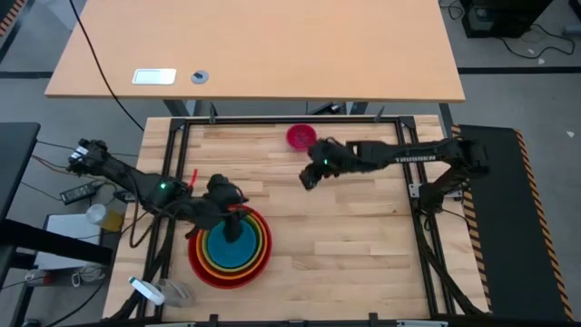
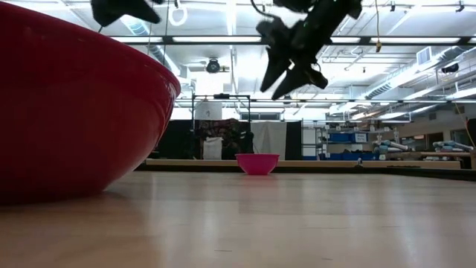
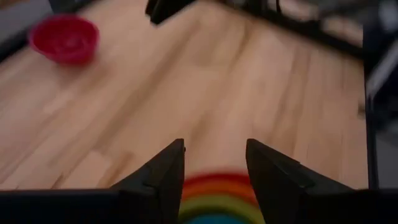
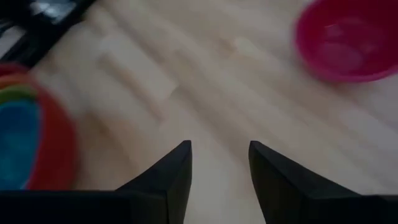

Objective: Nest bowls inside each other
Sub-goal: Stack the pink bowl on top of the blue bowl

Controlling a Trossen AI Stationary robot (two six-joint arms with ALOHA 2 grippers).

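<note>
Red bowl (image 2: 74,104) looms closest in the low view, its curved wall filling that picture's near side; it rests on the wooden bench (image 1: 363,227). Seen from above, it is the outermost of a nested stack: the orange bowl (image 1: 260,257) sits inside it, the yellow-green bowl (image 1: 253,256) inside that, and the blue bowl (image 1: 227,252) innermost.

Taking the red bowl as the landmark, the left arm reaches in from the bench's left edge, its links raised well above the bench, and the left gripper (image 1: 234,221) hangs over the blue bowl at the stack's middle. Its jaws stand apart with nothing between them; the coloured rims show through the gap in the left wrist view.

Magenta pink bowl (image 1: 300,136) stands alone, upright, well apart from the red bowl, near the bench's far edge.

Between the two, though much nearer the pink bowl, the right gripper (image 1: 309,179) is raised clear of the bench, angled down, on an arm extended from the right side. Its jaws are parted and empty.
</note>
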